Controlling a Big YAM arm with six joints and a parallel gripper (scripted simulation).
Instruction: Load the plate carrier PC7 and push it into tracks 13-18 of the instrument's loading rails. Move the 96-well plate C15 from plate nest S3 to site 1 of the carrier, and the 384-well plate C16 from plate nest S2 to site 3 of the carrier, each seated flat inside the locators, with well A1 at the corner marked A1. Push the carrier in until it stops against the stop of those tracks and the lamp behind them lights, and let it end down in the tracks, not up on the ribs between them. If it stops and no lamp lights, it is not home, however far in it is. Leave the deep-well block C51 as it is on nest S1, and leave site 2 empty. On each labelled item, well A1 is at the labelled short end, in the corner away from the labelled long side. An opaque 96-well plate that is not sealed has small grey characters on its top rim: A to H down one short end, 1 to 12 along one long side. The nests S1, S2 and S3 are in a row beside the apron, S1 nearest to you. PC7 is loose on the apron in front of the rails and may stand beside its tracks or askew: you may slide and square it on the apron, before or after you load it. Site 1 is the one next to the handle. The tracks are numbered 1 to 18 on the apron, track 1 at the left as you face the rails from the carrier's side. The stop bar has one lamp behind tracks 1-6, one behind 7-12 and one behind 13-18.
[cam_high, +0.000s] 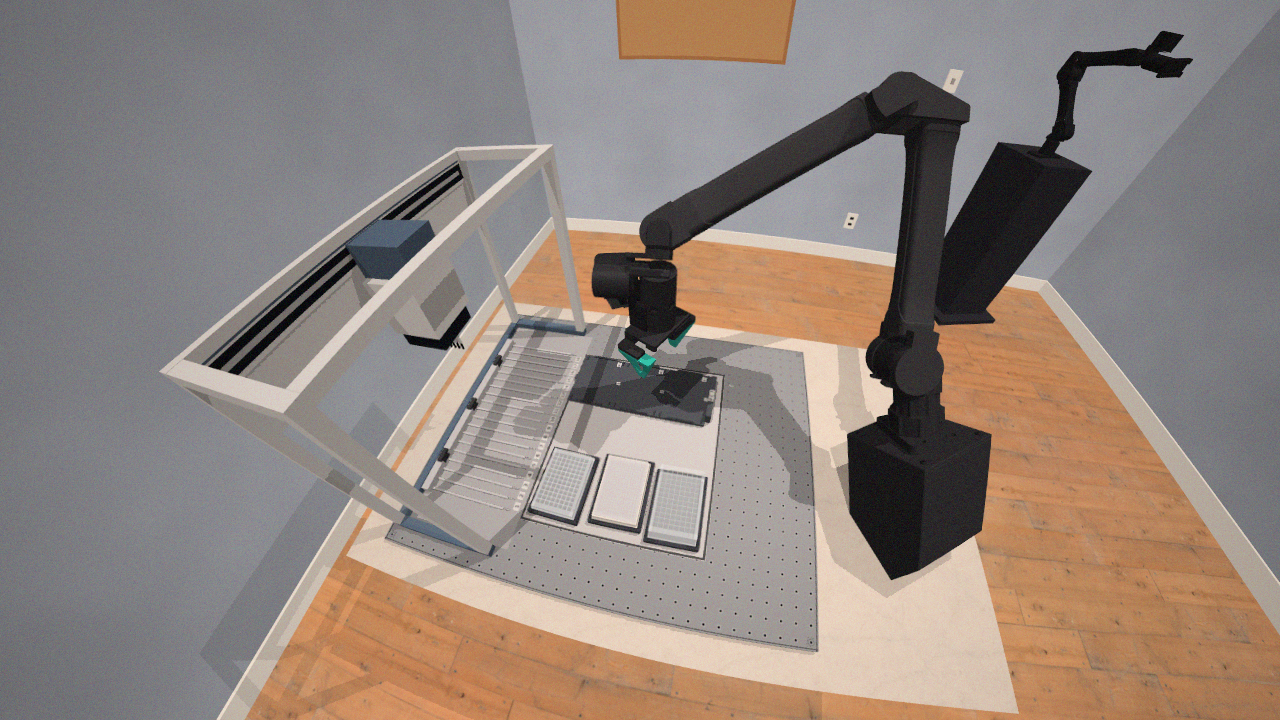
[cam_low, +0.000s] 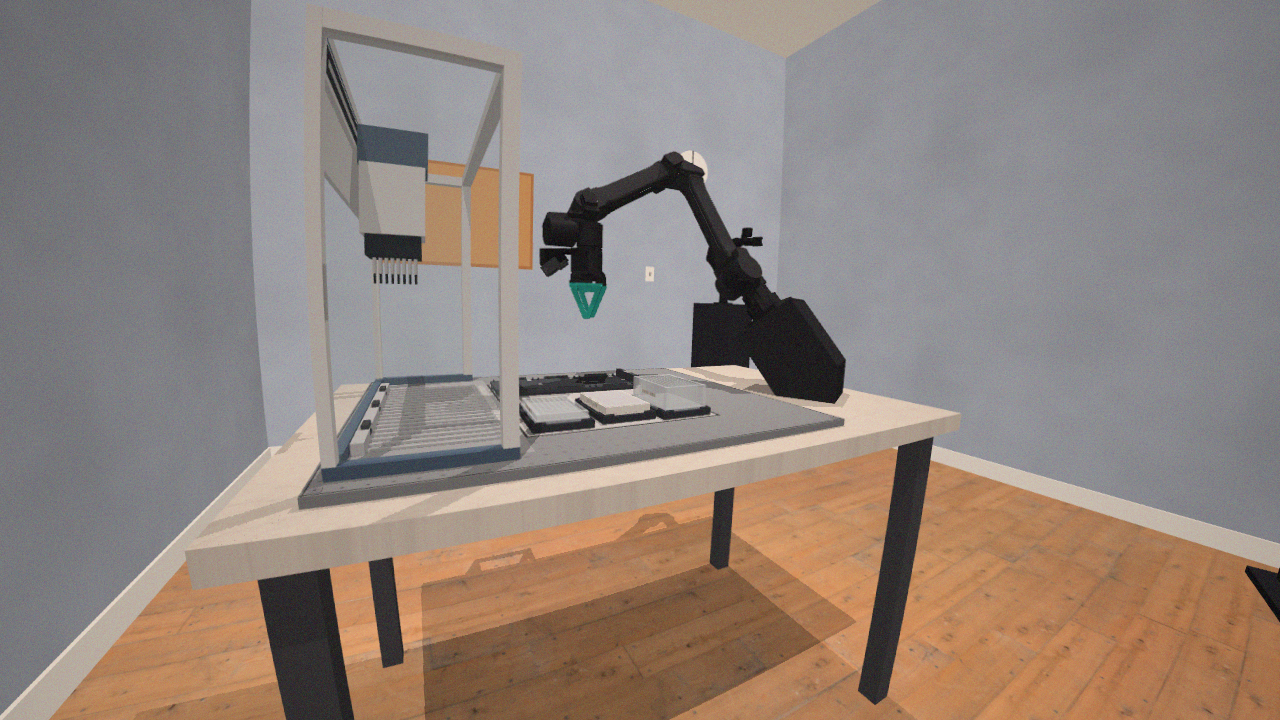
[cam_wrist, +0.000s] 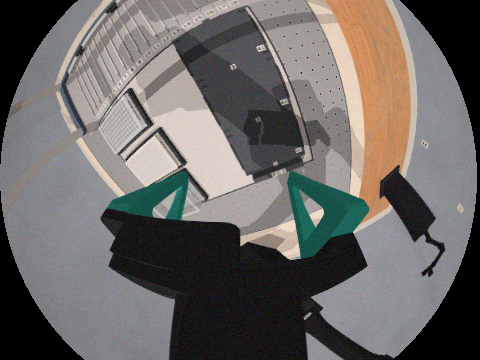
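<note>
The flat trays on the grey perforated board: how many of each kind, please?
Pale rectangular well plates in the row of nests: 3
Long dark plate carrier, nothing on it: 1
Total: 4

On the worktop (cam_low: 626, 488) a perforated base plate (cam_high: 769, 537) is laid. The loading rails (cam_high: 510, 402) are set at its left under the instrument frame (cam_high: 501, 192). The plate carrier PC7 (cam_high: 617, 394) is placed on the apron just right of the rails, at the far end. Three nests are ranged in a row nearer the viewer: a well plate (cam_high: 562, 483), a second plate (cam_high: 620, 490) and a third (cam_high: 675, 508), side by side. The tool (cam_high: 656, 351) is hung open high above the carrier. The arm's pedestal (cam_high: 948, 528) is stood to the right.
</note>
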